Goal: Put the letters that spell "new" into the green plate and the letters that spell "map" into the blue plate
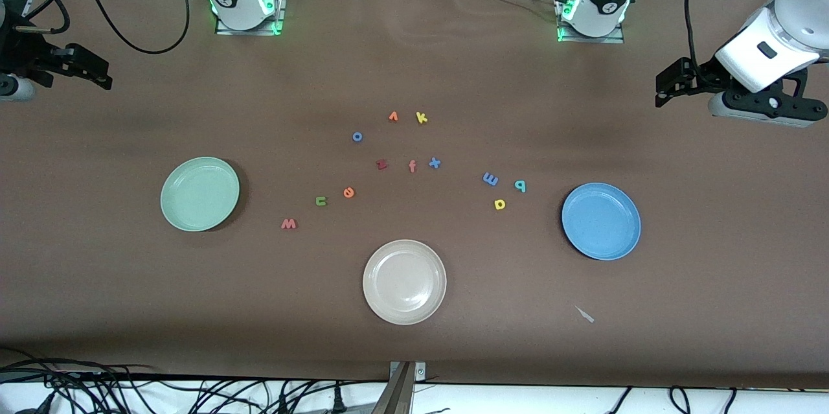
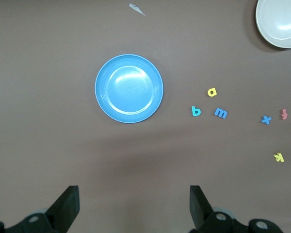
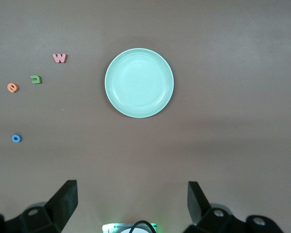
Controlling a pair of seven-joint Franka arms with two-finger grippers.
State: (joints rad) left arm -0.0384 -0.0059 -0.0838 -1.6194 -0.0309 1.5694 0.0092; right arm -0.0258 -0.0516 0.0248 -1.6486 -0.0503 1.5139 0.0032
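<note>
Letters for "new" — green n (image 1: 320,201), orange e (image 1: 349,192), red-pink w (image 1: 289,224) — are sitting on the bare tabletop (image 1: 712,284) in a loose row just beside the green plate (image 1: 199,194), on its middle-of-table side, w nearest the front camera. Letters for "map" — blue m (image 1: 490,179), teal p (image 1: 520,186), yellow a (image 1: 499,205) — are clustering close beside the blue plate (image 1: 601,221), also toward the middle. Both plates are sitting empty, nothing sorted yet. Right gripper (image 1: 97,74) is hanging high over the tabletop edge at the right arm's end, jaws spread wide, holding nothing; its wrist view is looking straight down on the green plate with w, n, e off to one side. Left gripper (image 1: 667,87) is mirroring that at the left arm's end, likewise released and empty, blue plate centred under it. Key relation: each word is lying between its own plate and the table centre, so the right arm is looking nearer to "new" and the left arm nearer to "map" — no crossing needed. Distractors are lying farther from the front camera, in the middle: z (image 1: 381,164), f (image 1: 412,166), x (image 1: 434,162), o (image 1: 357,137), k (image 1: 421,118), plus one more orange letter (image 1: 393,116). Beige plate (image 1: 404,281) is sitting nearest the camera, unused.
</note>
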